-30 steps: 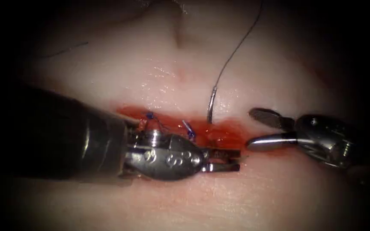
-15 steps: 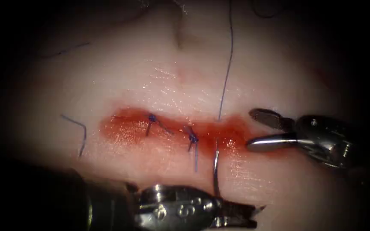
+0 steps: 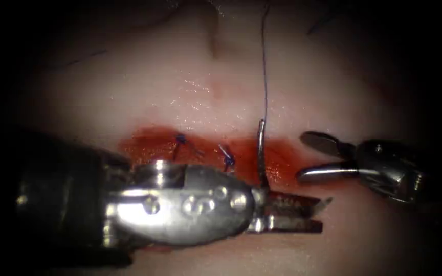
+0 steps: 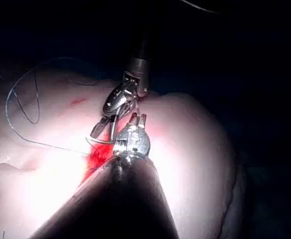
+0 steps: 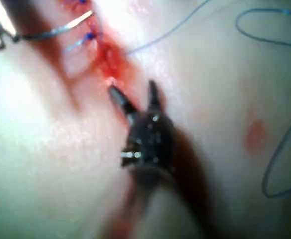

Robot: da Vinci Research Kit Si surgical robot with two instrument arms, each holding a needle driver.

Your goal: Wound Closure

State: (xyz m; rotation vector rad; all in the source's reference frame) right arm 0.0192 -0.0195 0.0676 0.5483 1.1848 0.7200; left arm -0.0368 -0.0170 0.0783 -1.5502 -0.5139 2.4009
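Left tool (image 3: pixel 287 212): jaws clamped on needle (image 3: pixel 261 153) near one end. Needle upright over cut (image 3: pixel 277 153), thread (image 3: pixel 265 66) trailing far. Right tool (image 3: pixel 315 156): jaws wide, empty, right of needle.

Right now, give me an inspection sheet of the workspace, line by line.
Surface: tissue with a horizontal cut, wet with red fluid.
Job's things: needle free of the tissue, upright over the cut; thread runs from its top end down through the tissue at the cut, then up.
Clutter: two tied stitches in the cut; loose thread loops on the tissue.
Hands: left hand holds the needle's lower end at the base of its jaws; right hand open, holding nothing, at the cut's right end.
Cables: nothing seen.
Surroundings: dark.
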